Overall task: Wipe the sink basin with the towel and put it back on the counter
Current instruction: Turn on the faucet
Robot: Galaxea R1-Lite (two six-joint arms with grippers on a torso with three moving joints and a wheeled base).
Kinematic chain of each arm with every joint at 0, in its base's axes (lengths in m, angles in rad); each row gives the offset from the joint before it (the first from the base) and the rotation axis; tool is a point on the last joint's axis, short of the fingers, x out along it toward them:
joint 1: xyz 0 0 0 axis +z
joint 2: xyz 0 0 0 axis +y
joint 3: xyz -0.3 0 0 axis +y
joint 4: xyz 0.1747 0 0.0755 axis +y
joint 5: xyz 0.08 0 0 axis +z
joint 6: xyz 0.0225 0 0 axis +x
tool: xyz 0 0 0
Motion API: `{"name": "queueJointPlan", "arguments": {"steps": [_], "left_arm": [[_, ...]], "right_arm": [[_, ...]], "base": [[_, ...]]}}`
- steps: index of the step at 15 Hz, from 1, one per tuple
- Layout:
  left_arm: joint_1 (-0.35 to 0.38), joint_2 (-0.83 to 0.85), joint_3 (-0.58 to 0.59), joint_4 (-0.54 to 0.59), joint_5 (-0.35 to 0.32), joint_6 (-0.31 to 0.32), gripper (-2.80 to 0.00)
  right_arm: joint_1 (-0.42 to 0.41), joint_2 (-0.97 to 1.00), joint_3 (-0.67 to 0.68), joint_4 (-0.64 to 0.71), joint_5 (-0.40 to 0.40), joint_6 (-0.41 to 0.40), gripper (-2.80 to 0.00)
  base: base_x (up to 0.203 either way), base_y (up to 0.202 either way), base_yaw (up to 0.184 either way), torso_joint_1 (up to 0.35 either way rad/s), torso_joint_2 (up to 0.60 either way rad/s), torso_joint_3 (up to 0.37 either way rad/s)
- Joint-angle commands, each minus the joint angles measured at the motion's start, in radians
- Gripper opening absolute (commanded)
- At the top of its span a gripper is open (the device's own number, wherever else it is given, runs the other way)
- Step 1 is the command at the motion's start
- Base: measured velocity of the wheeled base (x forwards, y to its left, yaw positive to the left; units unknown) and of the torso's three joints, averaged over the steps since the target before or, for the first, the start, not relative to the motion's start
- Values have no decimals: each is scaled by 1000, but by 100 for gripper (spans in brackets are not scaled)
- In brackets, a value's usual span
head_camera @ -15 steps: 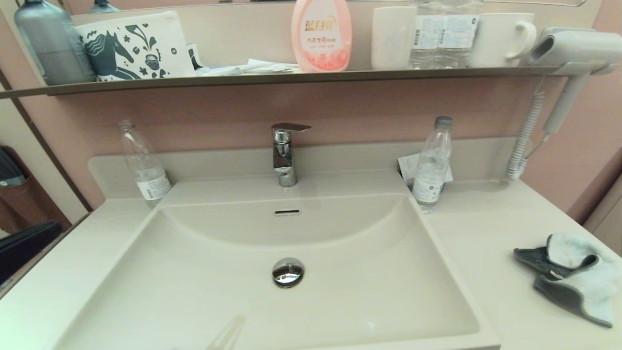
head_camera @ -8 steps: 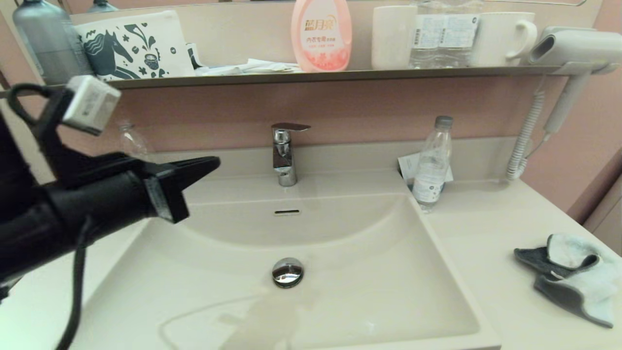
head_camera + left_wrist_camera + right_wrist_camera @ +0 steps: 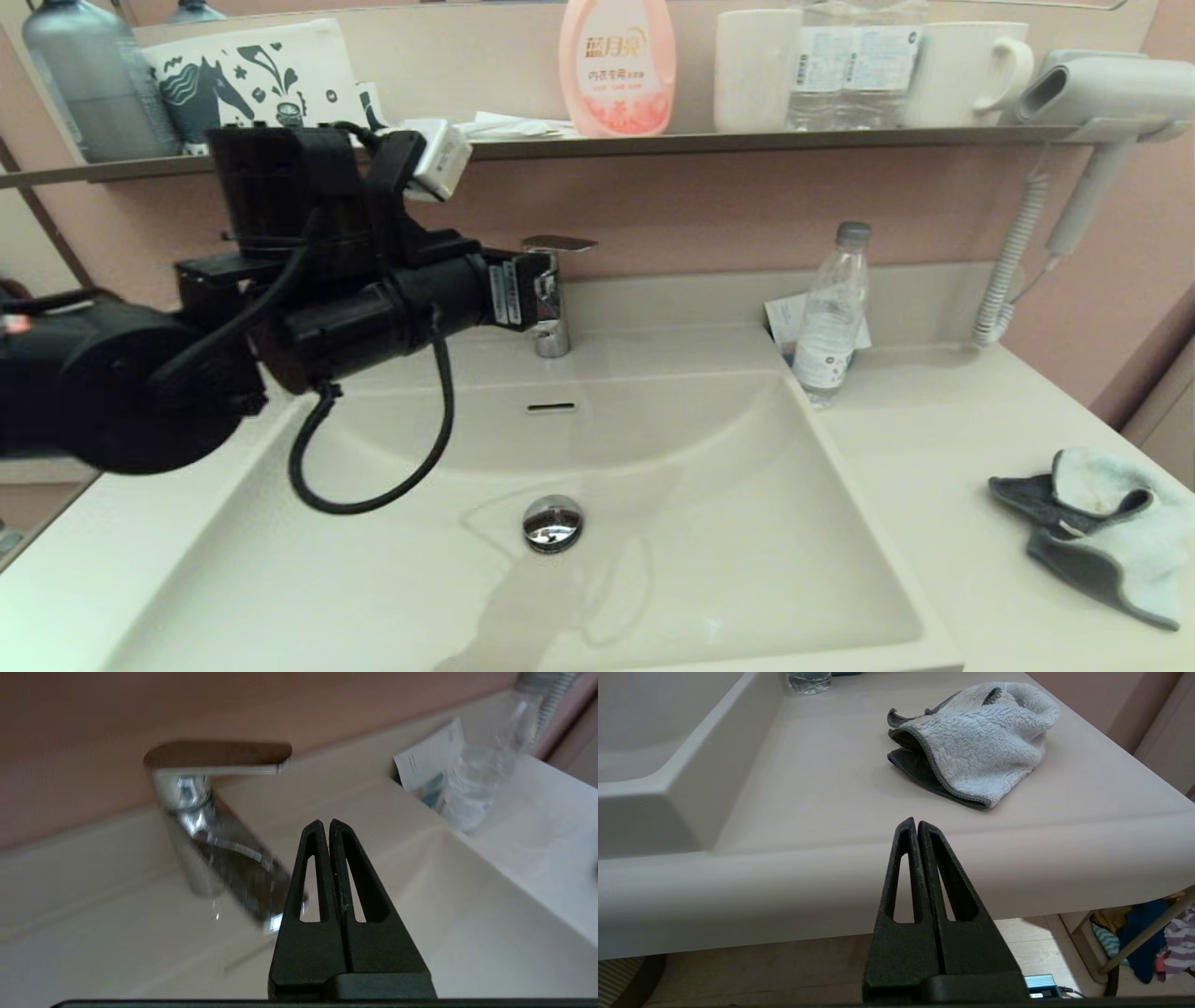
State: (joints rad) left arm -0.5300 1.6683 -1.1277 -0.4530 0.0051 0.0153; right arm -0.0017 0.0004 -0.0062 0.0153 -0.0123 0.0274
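Looking at the head view, I see my left arm has swung in fast: a second ago it was nowhere in sight, and now it reaches across the back left part of the sink basin (image 3: 709,560), with the left gripper (image 3: 329,826) up close to the shiny tap (image 3: 549,297). Its two fingers are pressed flat together and hold nothing. That seems an odd place for it, because the towel (image 3: 1111,541) is far off on the other side. The towel has not moved at all. It lies bunched up on the counter (image 3: 934,448), to the right of the basin, with its soft pale side and dark grey side both showing. My right gripper (image 3: 916,823) is low, just in front of the counter's front edge, pointing at the towel, and its fingers are closed tight with nothing in them too. So I think the wiping has not started yet. The right gripper is much nearer the towel, so I would open it and reach up over the edge to grab the cloth.
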Motion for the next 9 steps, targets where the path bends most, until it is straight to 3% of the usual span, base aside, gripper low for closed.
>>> {"name": "queueJointPlan", "arguments": {"steps": [1,5,9], "left_arm": [[-16,131,-85,-3,16,1,-280],[-22,215,-199,-3,30,1,-280],[-21,282,-235,-5,32,0,-280]], "right_arm": [[0,0,0,0,0,0,-280],[0,0,0,0,0,0,-280],[0,0,0,0,0,0,-280]], "base": [[0,0,0,0,0,0],[0,0,0,0,0,0],[0,0,0,0,0,0]]}}
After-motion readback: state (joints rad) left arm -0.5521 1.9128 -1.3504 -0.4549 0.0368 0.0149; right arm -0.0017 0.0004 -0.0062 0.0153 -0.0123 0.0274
